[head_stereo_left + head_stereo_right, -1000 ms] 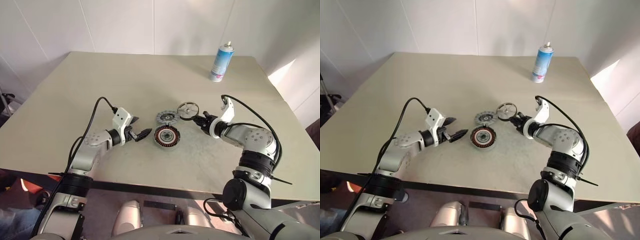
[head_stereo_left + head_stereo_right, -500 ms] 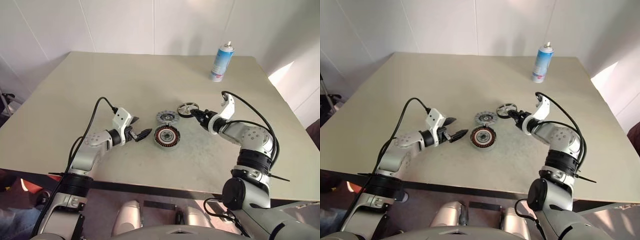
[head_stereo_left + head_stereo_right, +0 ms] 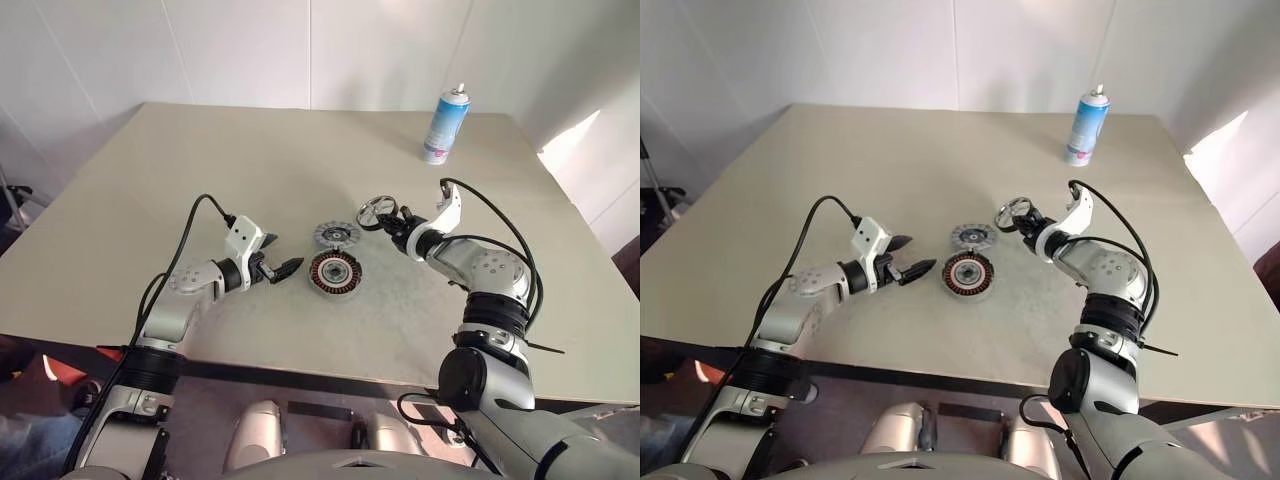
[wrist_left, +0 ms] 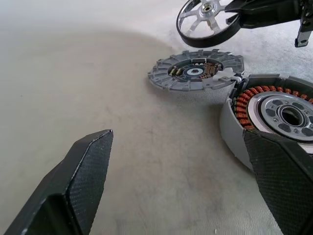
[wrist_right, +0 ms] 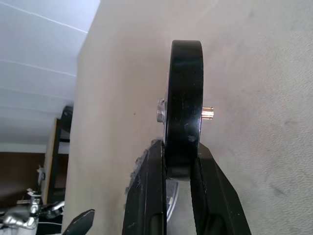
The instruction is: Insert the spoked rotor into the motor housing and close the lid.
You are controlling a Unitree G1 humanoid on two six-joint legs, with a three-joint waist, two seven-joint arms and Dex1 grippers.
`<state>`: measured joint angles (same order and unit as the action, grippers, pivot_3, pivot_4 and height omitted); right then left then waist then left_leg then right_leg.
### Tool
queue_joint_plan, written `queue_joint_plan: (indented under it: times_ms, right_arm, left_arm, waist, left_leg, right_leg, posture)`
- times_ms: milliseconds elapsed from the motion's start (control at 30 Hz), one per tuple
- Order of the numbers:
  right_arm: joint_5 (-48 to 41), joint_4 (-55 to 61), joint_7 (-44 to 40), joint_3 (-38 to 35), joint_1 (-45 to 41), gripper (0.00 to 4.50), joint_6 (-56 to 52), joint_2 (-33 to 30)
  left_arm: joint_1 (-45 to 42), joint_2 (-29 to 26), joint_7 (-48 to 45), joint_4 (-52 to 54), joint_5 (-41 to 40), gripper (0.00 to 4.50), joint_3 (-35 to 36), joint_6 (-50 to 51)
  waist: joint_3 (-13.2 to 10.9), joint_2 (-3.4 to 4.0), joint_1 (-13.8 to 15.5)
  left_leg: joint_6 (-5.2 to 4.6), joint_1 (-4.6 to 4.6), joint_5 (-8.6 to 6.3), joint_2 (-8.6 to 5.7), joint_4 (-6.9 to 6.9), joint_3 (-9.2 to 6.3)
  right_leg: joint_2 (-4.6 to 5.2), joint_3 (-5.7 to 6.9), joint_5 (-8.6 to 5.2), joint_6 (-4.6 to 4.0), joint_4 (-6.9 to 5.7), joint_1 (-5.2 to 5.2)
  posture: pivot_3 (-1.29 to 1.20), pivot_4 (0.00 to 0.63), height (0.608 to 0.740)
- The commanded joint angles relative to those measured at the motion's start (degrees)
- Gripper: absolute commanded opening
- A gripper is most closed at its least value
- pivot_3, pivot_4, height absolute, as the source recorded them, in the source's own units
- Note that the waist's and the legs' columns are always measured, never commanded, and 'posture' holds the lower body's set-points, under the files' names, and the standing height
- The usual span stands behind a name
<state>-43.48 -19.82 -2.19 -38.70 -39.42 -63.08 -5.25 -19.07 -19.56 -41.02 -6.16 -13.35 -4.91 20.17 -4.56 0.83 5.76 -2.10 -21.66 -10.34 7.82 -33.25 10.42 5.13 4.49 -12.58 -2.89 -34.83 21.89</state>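
R gripper (image 3: 396, 222) was clamped on the rotor (image 3: 378, 211) rim, fingers (image 5: 205, 186) pinching the black ring from both faces. Rotor was held off the table (image 3: 300, 150), tilted up on edge, hub pin sticking out one side. It sat just beyond the lid (image 3: 336, 235), toward the far-right side. Lid lay flat on the table, inner face up, touching or nearly touching the housing (image 3: 333, 270) on its far side. Housing sat flat, windings up, roughly mid-table toward the near edge. L gripper (image 3: 282, 267) was wide open, nothing in it, hovering just beside the housing on its left; in L wrist view one finger (image 4: 279, 176) overlapped the housing wall, contact unclear. Spray can (image 3: 443, 124) stood upright near the far-right corner, well apart from the parts.
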Motion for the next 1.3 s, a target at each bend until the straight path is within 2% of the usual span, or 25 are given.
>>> queue_joint_plan:
  times_ms: [33, 300, 567, 867, 1300]
  right_arm:
    - [-9.4, 5.3, -0.6, -3.0, -2.4, 0.54, -5.4, -0.8]
    - [-25.3, 13.2, 7.8, -5.4, 0.3, 0.54, -23.8, 1.7]
    - [-31.3, 16.2, 17.0, -3.8, 5.9, 0.54, -29.3, 7.6]
    - [-42.5, 18.0, 20.9, 2.4, 13.7, 0.54, -27.9, 4.5]
    - [-59.2, 19.5, 28.2, 18.4, 21.9, 0.54, -13.0, -3.3]
  left_arm:
    - [-0.4, 0.0, -0.4, 1.1, -0.1, 4.5, 0.0, -1.3]
    - [-0.4, 0.1, -0.6, 0.7, 0.0, 4.5, -0.3, -1.4]
    - [0.5, -0.3, -0.9, 1.1, 0.1, 4.5, -0.3, -1.3]
    - [1.1, -1.5, -1.4, 1.8, 0.1, 4.5, 0.0, -0.6]
    - [-0.7, -2.0, -2.3, 0.2, 0.3, 4.5, -0.2, -0.8]
  waist:
    - [0.0, 0.0, -0.1]
    - [0.0, 0.0, -0.1]
    - [0.0, 0.0, 0.0]
    - [0.0, 0.0, 0.1]
    - [0.0, -0.02, 0.1]
  left_leg:
    - [-0.01, -0.01, 0.0, 0.0, 0.0, 0.0]
    - [-0.01, -0.06, 0.0, 0.02, 0.01, 0.0]
    - [0.03, -0.06, 0.02, 0.02, 0.03, 0.0]
    - [0.13, -0.08, 0.07, 0.02, 0.11, -0.01]
    - [0.19, -0.06, 0.11, 0.02, 0.12, -0.03]
  right_leg:
    - [0.0, 0.0, 0.0, 0.0, 0.0, 0.01]
    - [-0.02, 0.01, -0.01, -0.02, -0.02, 0.12]
    - [-0.02, 0.01, -0.02, 0.0, -0.01, 0.13]
    - [-0.02, 0.01, -0.2, 0.34, 0.0, 0.17]
    - [-0.02, 0.01, -0.24, 0.41, 0.0, 0.16]
  posture:
    - [0.0, 0.0, 0.74]
    - [0.0, 0.0, 0.74]
    - [0.0, 0.0, 0.74]
    - [0.0, 0.0, 0.74]
    - [0.0, 0.0, 0.74]
